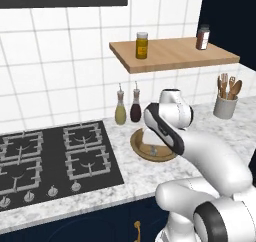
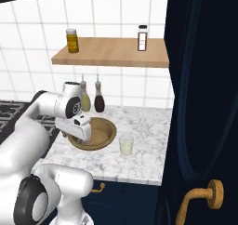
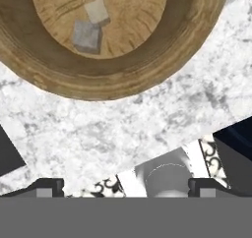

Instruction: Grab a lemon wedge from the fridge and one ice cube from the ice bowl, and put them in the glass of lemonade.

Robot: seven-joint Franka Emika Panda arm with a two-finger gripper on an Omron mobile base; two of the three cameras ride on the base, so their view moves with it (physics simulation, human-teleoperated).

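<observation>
The end effector (image 2: 83, 139) is held spread and empty just above the near rim of the ice bowl (image 2: 106, 135), in which two ice cubes (image 3: 91, 28) are seen. To its right the glass of lemonade (image 2: 126, 145) stands untouched; whether a wedge is already inside cannot be told. The marble surface (image 2: 144, 159) is bordered by a stove (image 1: 55, 161) on the left, a wooden shelf (image 2: 111, 54) above and a navy door (image 2: 204, 103) on the right.

Illumination is even and diffuse across all views — no single source is identifiable. The white wall tiles (image 1: 55, 61) render bright without glare. No clear shadows lie under the wooden shelf (image 1: 172, 56) or beneath the ice bowl (image 3: 123, 79) rim. The navy door (image 2: 204, 103) reads very dark, with faint sheen. Edges are slightly soft — low rendering resolution; no lens distortion is apparent.
</observation>
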